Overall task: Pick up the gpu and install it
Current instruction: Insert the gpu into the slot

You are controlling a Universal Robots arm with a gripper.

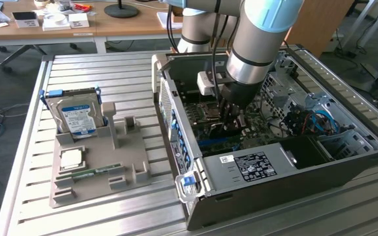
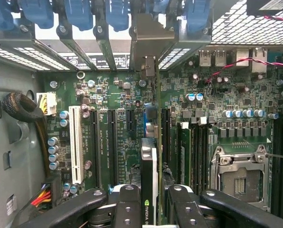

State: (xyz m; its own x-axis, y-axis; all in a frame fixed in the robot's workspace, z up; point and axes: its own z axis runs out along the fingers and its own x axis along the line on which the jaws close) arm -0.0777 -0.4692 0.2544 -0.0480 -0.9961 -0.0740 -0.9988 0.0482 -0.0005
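While the end effector [image 2: 150,202] is clamped on the gpu [image 2: 149,166] edge-on over the motherboard [image 2: 117,123], it should be kept square to its slot and pressed evenly.

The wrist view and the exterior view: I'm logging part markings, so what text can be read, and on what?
Nothing reads as words.
gpu, held edge-on in the tool: green logo, letters cut off.
Motherboard print: too small.
Power supply label: blurred.
Hard drive label: blurred.

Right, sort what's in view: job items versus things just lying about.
Job:
- thin dark gpu card, edge-on in the gripper jaws
- open grey computer case
- green motherboard

Lying about:
- silver hard drive with blue-white label
- narrow green memory stick
- grey parts holder
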